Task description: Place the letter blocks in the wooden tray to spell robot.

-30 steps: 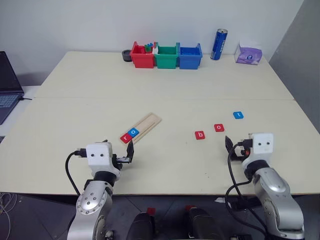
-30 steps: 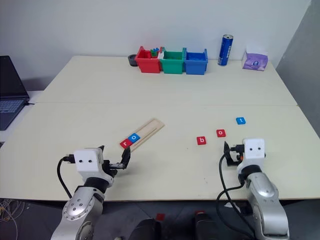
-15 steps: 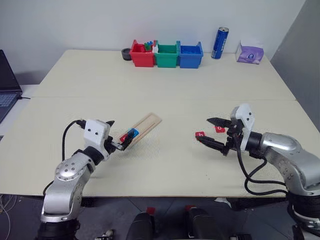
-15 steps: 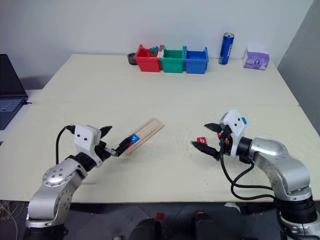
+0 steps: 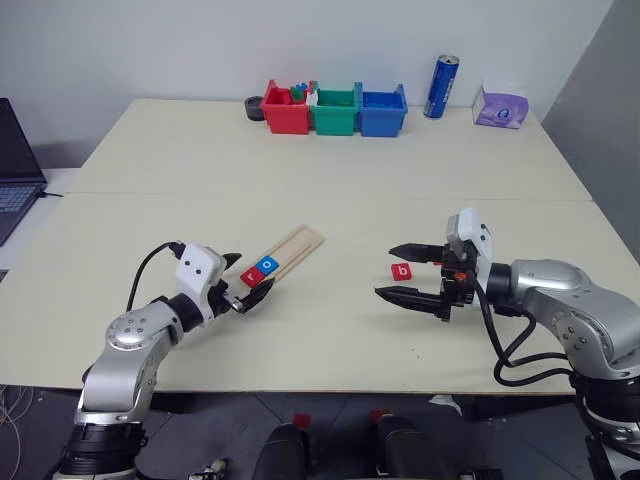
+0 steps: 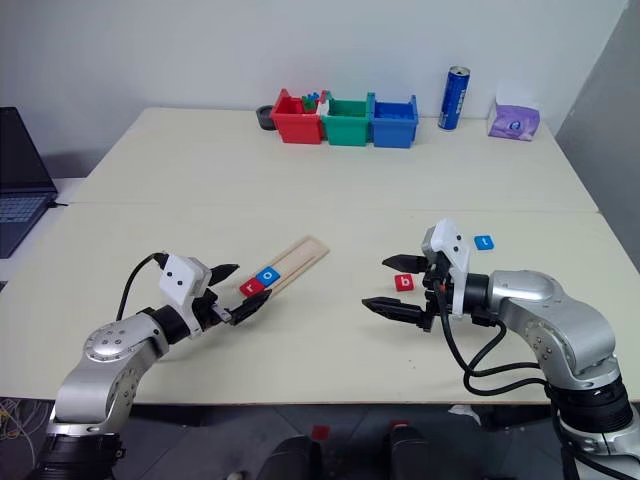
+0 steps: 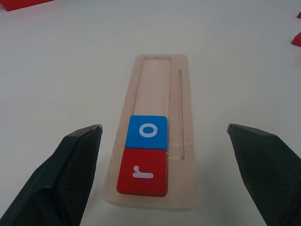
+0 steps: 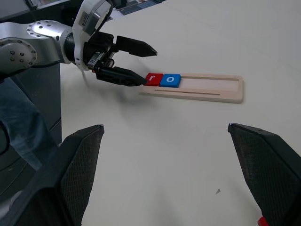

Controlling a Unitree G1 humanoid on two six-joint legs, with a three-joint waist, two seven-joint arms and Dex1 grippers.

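Note:
The wooden tray [image 5: 291, 248] lies slanted left of the table's middle. At its near end sit two letter blocks, a red r [image 7: 143, 172] and a blue o [image 7: 147, 132]. My left gripper [image 5: 254, 271] is open, its fingers on either side of that end. A red b [image 5: 401, 270] lies to the right, seen between the open fingers of my right gripper [image 5: 384, 271], which points left well above the table. A blue t [image 6: 483, 241] lies behind the right wrist. The right wrist view shows the tray [image 8: 211, 89] and the left gripper [image 8: 149, 66].
Red [image 5: 285, 110], green [image 5: 333, 110] and blue [image 5: 383, 110] bins stand in a row at the back edge. A blue can [image 5: 439, 88] and a purple tissue pack [image 5: 498, 108] stand right of them. A laptop [image 5: 15, 190] sits off the left side.
The right arm rose from the table's front edge. The left gripper reached the tray's near end. The right gripper swung left and now hovers by the red b.

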